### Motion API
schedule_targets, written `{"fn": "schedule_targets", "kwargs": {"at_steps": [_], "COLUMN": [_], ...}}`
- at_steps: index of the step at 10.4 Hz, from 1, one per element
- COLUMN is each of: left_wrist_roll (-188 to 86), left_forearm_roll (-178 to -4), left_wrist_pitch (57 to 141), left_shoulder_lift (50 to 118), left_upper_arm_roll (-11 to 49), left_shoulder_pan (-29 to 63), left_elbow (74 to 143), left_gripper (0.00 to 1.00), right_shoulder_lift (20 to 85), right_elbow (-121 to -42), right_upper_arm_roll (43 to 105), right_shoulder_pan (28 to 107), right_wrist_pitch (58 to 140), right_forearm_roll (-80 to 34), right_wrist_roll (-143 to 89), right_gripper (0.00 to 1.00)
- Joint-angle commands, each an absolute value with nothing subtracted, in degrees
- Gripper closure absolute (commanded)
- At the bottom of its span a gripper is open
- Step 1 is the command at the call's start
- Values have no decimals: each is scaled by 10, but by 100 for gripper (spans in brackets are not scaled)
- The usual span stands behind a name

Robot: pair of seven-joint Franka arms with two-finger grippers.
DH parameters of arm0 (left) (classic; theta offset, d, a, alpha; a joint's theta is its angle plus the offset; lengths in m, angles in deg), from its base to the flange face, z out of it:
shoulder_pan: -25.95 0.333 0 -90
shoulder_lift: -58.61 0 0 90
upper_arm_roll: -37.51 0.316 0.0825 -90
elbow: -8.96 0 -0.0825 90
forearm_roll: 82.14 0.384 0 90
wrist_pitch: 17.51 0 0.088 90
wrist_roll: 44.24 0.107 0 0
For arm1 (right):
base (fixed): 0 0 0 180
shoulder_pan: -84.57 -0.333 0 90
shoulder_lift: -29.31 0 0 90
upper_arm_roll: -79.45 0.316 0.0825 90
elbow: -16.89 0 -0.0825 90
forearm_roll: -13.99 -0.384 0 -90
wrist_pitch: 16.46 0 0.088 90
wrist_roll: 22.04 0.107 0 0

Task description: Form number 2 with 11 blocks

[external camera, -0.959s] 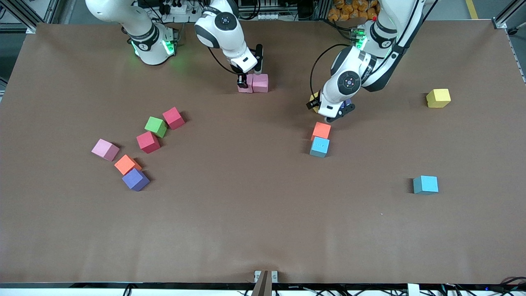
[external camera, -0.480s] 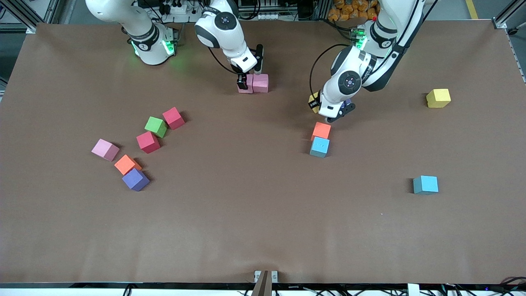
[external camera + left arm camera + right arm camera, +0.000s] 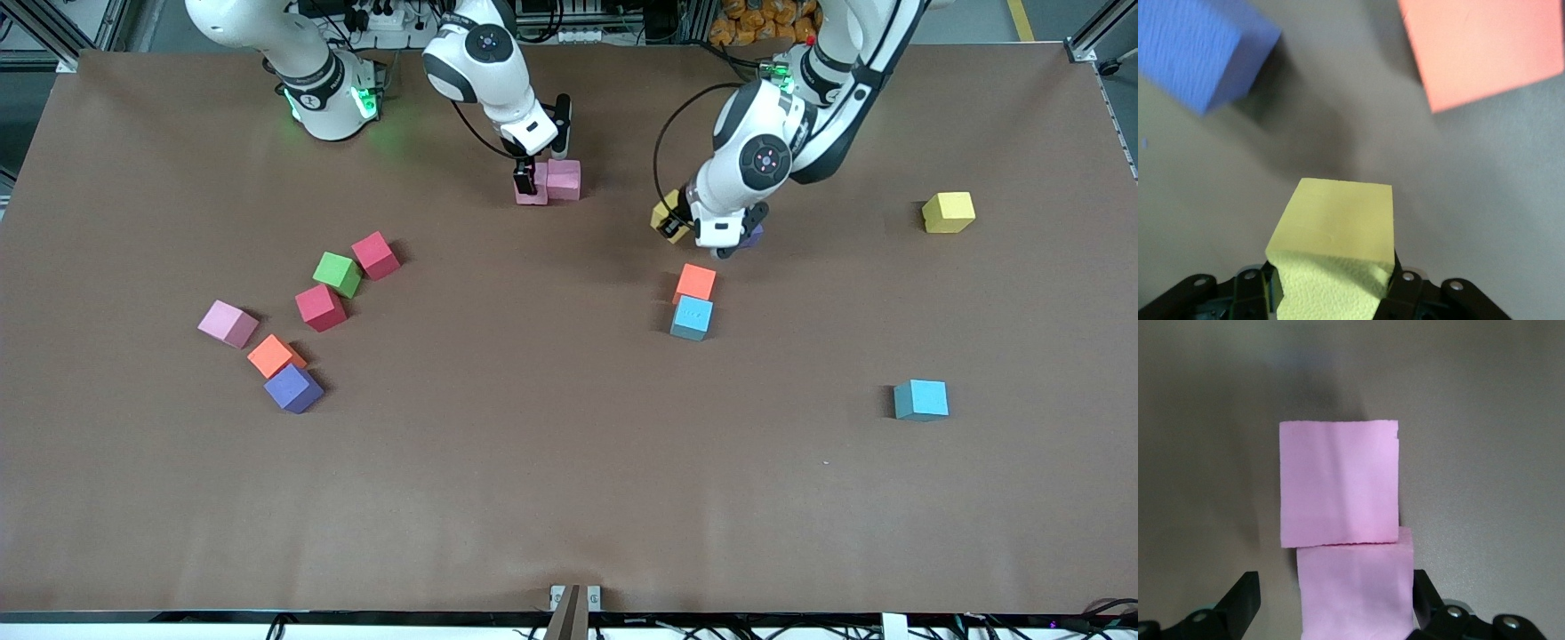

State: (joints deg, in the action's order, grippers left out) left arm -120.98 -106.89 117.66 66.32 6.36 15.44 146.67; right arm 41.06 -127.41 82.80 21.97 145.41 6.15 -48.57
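Observation:
My left gripper (image 3: 673, 222) is shut on a yellow block (image 3: 1335, 230) and holds it just above the table, over a spot beside a purple block (image 3: 1198, 47) and an orange block (image 3: 695, 283). A light blue block (image 3: 692, 317) touches the orange one. My right gripper (image 3: 531, 178) is open and low at the table. Its fingers (image 3: 1241, 600) stand on either side of a pink block (image 3: 1355, 587), which sits against a second pink block (image 3: 1338, 482).
Toward the right arm's end lie two red blocks (image 3: 375, 254) (image 3: 320, 307), a green cube (image 3: 338, 273), a pink block (image 3: 228, 323), an orange block (image 3: 275, 356) and a purple block (image 3: 292, 388). Toward the left arm's end lie another yellow block (image 3: 948, 212) and a light blue block (image 3: 921, 399).
My left gripper has shut on the yellow block and lifted it slightly, drifting toward the right arm's end. My right gripper has opened and let go of the pink block.

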Motion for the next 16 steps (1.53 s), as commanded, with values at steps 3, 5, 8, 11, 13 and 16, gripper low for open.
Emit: {"fn": "schedule_targets", "kwargs": {"at_steps": [3,5,8,11,13,16], "left_wrist_roll": [-1401,-1488,-1575,-1632,-1649,-1663], "left_forearm_roll": [-1160,-1163,-1166,-1168,-1169,-1172], "left_wrist_pitch": [1201,1235,1287,1287,1291,1345], "left_shoulder_lift": [651,656,670,674,675,684], "left_upper_arm_roll": [8,-20,-43,-44,-45,-70], "left_shoulder_pan": [131,126,115,114,114,116], "left_elbow": [1472,1480,1485,1488,1492,1509], "left_gripper": [69,69,69,72,71,72], "right_shoulder_lift": [414,421,419,406,373,326], "right_elbow": [-1282,-1283,-1286,-1286,-1284,-1280], "right_upper_arm_roll": [822,822,822,822,821,821], "right_shoulder_pan": [209,209,209,214,224,261], "right_wrist_pitch": [1486,1499,1497,1487,1437,1364], "right_forearm_roll": [55,55,55,55,55,55], "right_wrist_roll": [-478,-477,-476,-478,-484,-517], "right_gripper": [0,0,0,0,0,0]}}
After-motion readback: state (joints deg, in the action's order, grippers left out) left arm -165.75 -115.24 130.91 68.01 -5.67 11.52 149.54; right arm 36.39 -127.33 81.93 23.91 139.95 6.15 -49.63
